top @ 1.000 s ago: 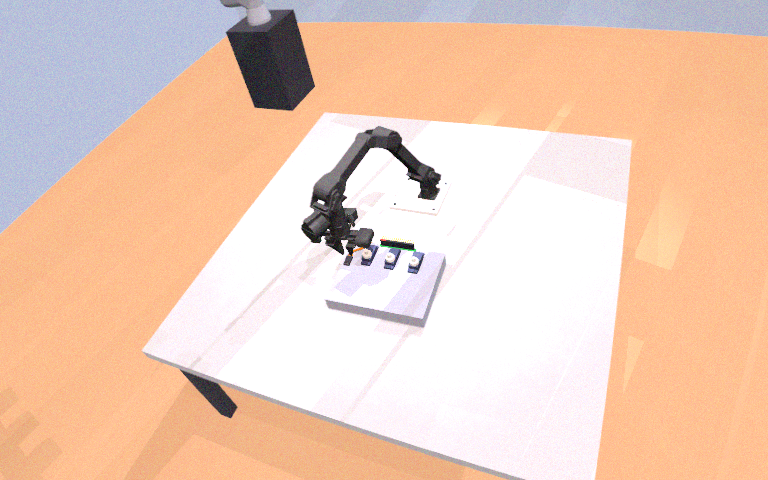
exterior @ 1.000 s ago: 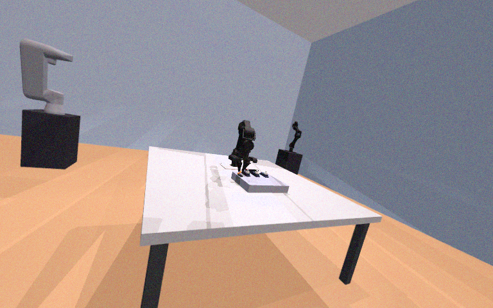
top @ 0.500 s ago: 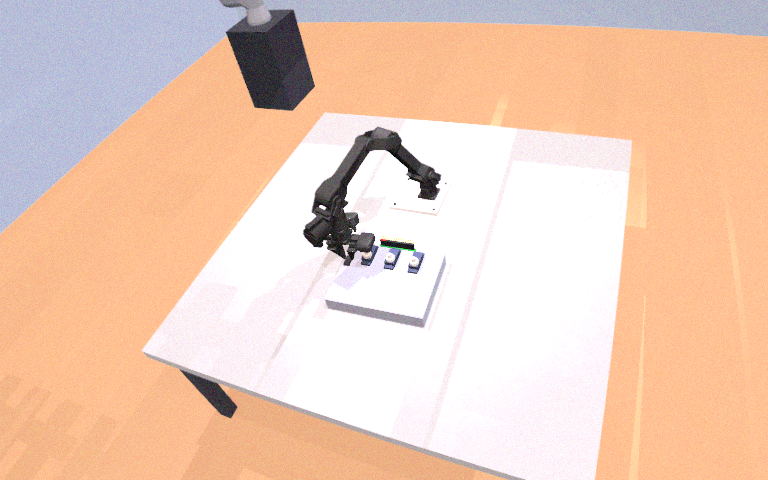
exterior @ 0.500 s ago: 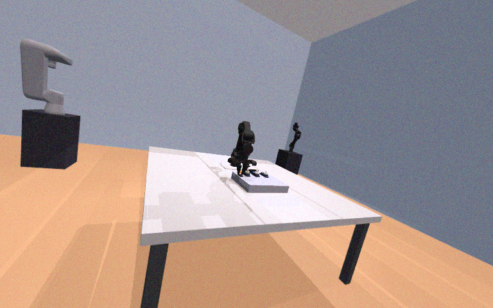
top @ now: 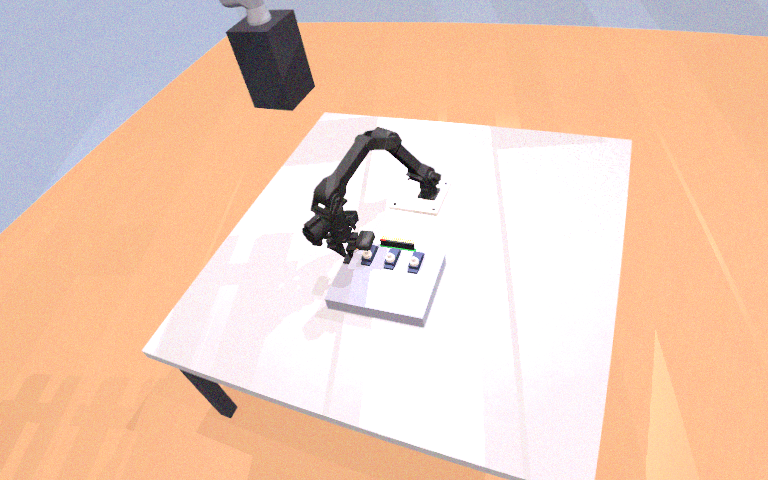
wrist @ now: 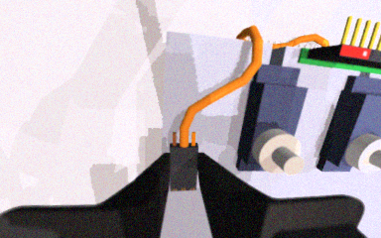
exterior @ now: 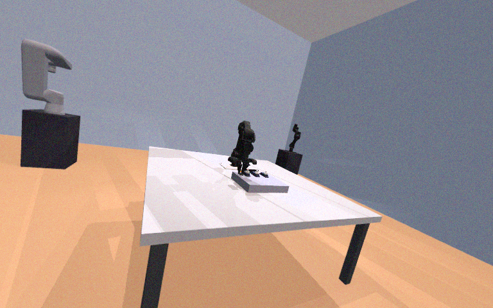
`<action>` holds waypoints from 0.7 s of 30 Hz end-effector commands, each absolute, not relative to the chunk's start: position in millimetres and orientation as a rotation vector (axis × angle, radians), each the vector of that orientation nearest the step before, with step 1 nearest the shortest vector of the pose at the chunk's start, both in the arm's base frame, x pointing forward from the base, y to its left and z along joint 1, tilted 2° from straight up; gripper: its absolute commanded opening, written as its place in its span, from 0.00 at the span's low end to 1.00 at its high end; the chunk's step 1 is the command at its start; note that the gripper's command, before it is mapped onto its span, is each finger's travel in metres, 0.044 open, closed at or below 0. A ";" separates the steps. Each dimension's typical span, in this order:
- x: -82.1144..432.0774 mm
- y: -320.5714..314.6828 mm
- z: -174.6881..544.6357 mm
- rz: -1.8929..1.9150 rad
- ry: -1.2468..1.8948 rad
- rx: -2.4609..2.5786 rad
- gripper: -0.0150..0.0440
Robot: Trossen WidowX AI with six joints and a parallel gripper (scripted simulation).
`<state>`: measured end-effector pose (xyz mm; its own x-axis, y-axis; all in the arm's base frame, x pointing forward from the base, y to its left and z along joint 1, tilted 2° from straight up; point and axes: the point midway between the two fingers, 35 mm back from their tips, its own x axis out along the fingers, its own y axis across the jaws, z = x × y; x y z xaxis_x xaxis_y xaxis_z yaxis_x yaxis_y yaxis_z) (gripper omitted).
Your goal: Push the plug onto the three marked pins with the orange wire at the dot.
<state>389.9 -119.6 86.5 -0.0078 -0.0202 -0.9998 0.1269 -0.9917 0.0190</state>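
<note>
My gripper (wrist: 184, 158) (top: 347, 258) is shut on the small flat black plug (wrist: 184, 175), low at the left end of the grey holder block (top: 388, 294) (exterior: 268, 188). In the wrist view the plug stands upright in the picture, its wire end away from me. The orange lead (wrist: 218, 92) bends up and right to the block's far edge. Yellow pins (wrist: 367, 34) stick out from a black header on a green board (wrist: 321, 61), up and right of the plug and apart from it. A red band (wrist: 352, 52) with a pale dot marks the header's left end. The plug's holes are hidden.
Several dark blue servos with pale round horns stand right of the plug; the nearest servo (wrist: 283, 99) (top: 368, 254) is close to my right finger. Another servo (wrist: 362, 116) (top: 392, 258) stands beyond it. The white table (top: 269, 333) (exterior: 203, 213) extends around the block.
</note>
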 end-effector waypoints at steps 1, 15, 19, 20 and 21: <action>392.0 -120.3 104.1 -2.149 0.104 2.143 0.25; 383.6 -114.4 136.7 -2.152 0.102 2.144 0.25; 372.1 -107.0 140.5 -2.155 0.098 2.146 0.25; 369.0 -105.1 141.4 -2.156 0.097 2.147 0.25; 366.0 -103.2 142.2 -2.157 0.096 2.147 0.25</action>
<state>374.7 -108.6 134.5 -0.0159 -0.0179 -0.9997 0.1197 -0.9927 0.0159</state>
